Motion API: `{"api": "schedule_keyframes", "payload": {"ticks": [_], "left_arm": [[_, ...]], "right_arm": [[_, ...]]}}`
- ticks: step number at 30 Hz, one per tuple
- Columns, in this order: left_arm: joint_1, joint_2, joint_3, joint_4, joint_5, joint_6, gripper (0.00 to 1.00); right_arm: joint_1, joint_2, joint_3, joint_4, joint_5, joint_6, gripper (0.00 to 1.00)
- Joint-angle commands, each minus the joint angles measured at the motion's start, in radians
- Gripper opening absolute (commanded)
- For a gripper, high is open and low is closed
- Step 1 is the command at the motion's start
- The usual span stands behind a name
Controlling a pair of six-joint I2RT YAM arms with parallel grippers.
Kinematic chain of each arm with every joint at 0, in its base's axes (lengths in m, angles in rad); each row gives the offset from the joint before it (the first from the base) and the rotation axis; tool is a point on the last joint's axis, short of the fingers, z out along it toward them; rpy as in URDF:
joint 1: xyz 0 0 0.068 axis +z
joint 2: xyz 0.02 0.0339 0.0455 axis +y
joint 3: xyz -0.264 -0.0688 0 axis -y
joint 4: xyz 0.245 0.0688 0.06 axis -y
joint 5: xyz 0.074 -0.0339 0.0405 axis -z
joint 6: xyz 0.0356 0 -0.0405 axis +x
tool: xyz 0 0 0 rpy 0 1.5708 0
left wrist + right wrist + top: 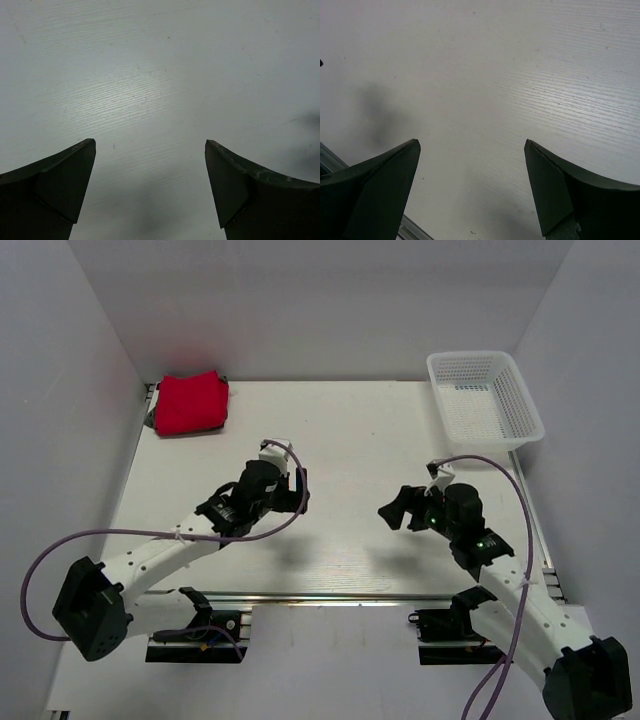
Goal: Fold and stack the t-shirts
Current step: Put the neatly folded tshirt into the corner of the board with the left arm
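Red t-shirt [190, 403] lies folded at the 11 o'clock corner of the bench [350, 440], with a dark cloth sliver [151, 421] under its 8 o'clock edge, while left tool [150, 142] and right tool [472, 142], both spread wide and gripping nothing, hang over the wood-grain surface, and the white mesh basket [485, 400] sits at 1 o'clock.

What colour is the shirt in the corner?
A bright red cloth shirt; best in top external view.
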Motion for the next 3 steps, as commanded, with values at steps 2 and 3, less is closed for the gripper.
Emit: {"api": "schedule_keyframes", "payload": {"ticks": [2,3], "left_arm": [[-0.016,-0.013,0.029,-0.045,-0.122,0.027,1.00],[-0.016,-0.013,0.038,-0.045,-0.134,0.036,1.00]], "right_arm": [[-0.004,-0.041,-0.026,0.082,-0.015,-0.012,0.90],[-0.004,-0.044,-0.025,0.083,-0.016,-0.014,0.90]]}}
